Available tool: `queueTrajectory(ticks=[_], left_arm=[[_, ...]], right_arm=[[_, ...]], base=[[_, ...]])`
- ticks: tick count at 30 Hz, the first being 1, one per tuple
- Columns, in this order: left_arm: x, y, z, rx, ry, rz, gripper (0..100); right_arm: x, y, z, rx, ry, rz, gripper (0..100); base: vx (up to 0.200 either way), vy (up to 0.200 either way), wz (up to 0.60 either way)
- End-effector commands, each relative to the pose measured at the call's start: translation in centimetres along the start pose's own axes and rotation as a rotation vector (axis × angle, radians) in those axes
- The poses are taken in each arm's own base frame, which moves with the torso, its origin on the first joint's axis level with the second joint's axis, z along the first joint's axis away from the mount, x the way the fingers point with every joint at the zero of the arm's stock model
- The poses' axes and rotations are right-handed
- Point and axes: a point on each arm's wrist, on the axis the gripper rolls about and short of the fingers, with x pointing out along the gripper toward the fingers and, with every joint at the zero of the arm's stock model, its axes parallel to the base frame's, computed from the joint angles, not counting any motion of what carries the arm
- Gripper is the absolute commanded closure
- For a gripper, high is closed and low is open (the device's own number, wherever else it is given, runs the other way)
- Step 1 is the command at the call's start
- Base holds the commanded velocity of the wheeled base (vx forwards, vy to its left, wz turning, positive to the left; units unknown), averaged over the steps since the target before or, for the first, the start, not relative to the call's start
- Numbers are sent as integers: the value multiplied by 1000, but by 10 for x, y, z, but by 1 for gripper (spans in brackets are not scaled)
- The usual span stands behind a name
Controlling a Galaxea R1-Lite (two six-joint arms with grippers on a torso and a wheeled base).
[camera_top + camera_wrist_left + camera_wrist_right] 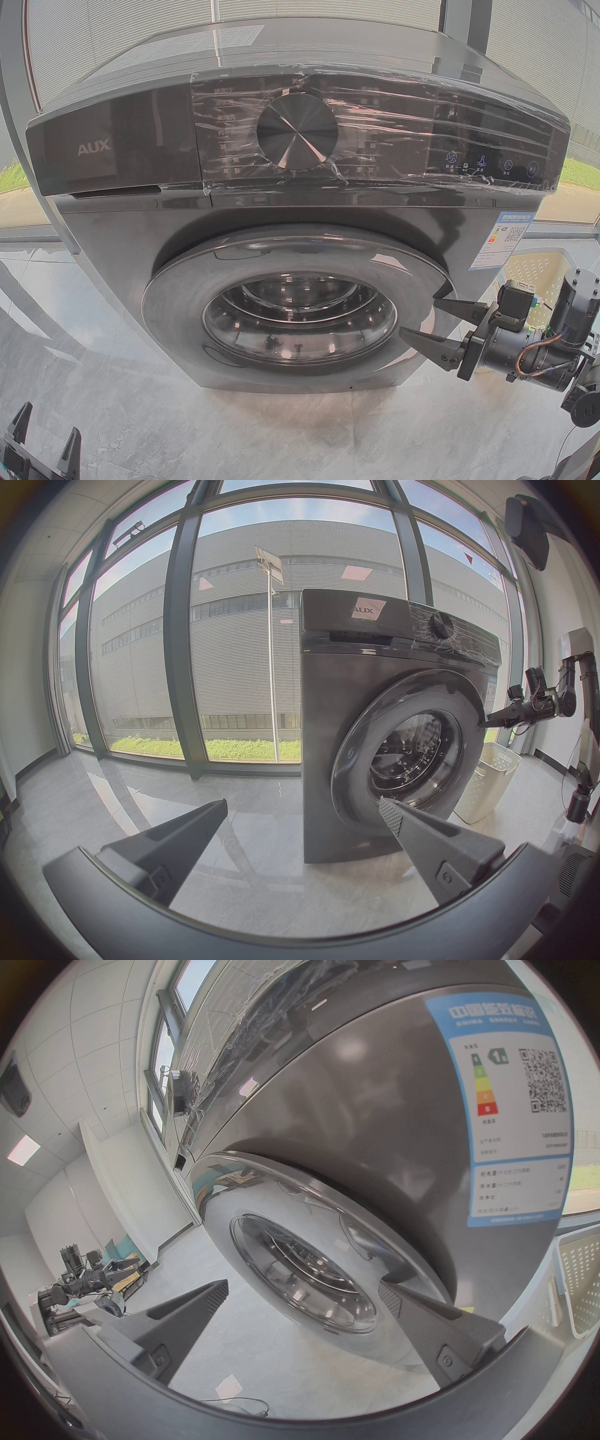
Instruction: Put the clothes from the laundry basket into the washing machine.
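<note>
Smooth satin-grey metal is noted on the washer (pixel 112 250). The door (pixel 181 294) ring is recorded as glossy and mirror-like, its window (pixel 300 315) as glass. The panel (pixel 375 131), upper centre, is wrapped in wrinkled clear film. The knob (pixel 297 131) is seen as brushed metal, the floor (pixel 125 400) as polished stone-look tile. The basket (pixel 544 275), right edge, is perforated matt plastic. The right gripper (pixel 419 316) is matt black.

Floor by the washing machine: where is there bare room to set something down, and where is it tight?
Bare floor lies before the washing machine, between the left claw and right claw; more lies left of the machine, toward the window. Crowded: the machine's right side, where the open right claw sits at the edge of the door, before the laundry basket.
</note>
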Motion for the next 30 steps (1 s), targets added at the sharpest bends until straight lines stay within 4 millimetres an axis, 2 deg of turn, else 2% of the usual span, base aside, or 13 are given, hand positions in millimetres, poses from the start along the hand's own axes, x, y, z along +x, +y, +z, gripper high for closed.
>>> queueTrajectory(ticks=[1, 7, 20, 22, 23, 24, 25, 26, 30], left_arm=[[0, 0, -5, 0, -1, 0, 0], [0, 0, -5, -3, -1, 0, 0], [0, 0, -4, -4, -2, 0, 0], [0, 0, -4, -4, -2, -1, 0], [0, 0, -4, -4, -2, 0, 0], [0, 0, -4, -6, -2, 0, 0], [0, 0, -4, -6, -2, 0, 0], [0, 0, -4, -6, -2, 0, 0], [0, 0, -4, -7, -2, 0, 0]], right_arm=[[-6, 4, -6, -4, 13, 7, 0], [-30, 8, -21, -3, 61, 15, 0], [-124, 14, -12, -159, -165, -69, 0], [-140, 15, -14, -185, -182, -102, 0], [-141, 15, -14, -186, -182, -107, 0], [-152, 16, -17, -205, -187, -136, 0], [-152, 16, -17, -205, -187, -136, 0], [-165, 17, -20, -217, -195, -176, 0], [-185, 22, -21, -233, -248, -232, 0]], base=[[0, 0, 0], [0, 0, 0], [0, 0, 0], [0, 0, 0], [0, 0, 0], [0, 0, 0], [0, 0, 0], [0, 0, 0], [0, 0, 0]])
